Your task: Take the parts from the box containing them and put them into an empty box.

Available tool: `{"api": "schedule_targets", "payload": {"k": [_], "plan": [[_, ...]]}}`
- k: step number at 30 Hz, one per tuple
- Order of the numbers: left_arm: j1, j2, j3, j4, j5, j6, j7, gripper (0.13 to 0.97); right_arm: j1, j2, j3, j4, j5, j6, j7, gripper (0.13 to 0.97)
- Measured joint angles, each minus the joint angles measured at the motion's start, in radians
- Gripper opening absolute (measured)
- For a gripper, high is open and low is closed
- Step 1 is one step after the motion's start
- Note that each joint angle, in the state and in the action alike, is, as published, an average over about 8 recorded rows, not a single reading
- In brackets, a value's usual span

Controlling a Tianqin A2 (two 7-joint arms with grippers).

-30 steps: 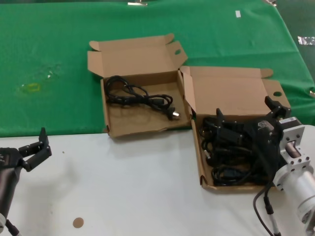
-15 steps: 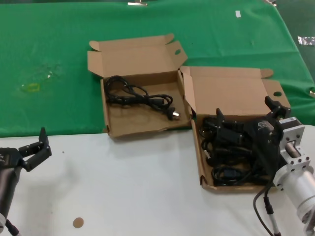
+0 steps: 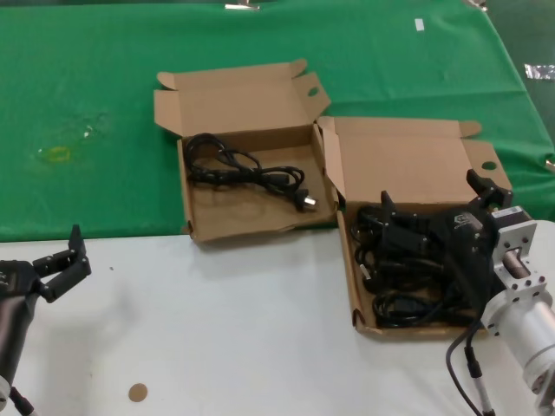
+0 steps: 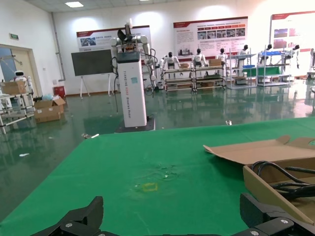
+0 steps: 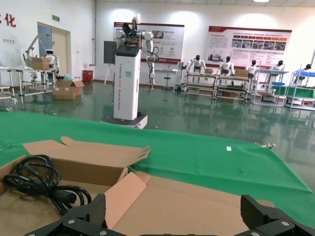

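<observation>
The larger box (image 3: 408,165) stands at the right with its lid open and holds a pile of black cables (image 3: 395,279). My right gripper (image 3: 432,199) hangs open just over this pile, holding nothing. In the right wrist view it (image 5: 174,214) faces the box's lid (image 5: 197,206). The smaller box (image 3: 251,215) with the wavy lid edge stands to the left and holds one coiled cable (image 3: 247,173). This cable also shows in the right wrist view (image 5: 34,179) and the left wrist view (image 4: 280,174). My left gripper (image 3: 65,260) is open and empty at the table's front left.
The boxes sit where the green cloth (image 3: 104,69) meets the white table top (image 3: 217,329). A small brown disc (image 3: 138,393) lies near the front edge. A yellowish mark (image 3: 54,154) is on the cloth at far left.
</observation>
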Motion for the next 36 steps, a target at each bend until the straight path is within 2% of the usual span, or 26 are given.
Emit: {"api": "schedule_targets", "payload": {"k": [36], "plan": [[0.000, 0.000, 0.000, 0.000, 0.000, 0.000, 0.000, 0.966, 0.000, 0.000, 0.000, 0.000, 0.000, 0.000, 0.000, 0.966]]}}
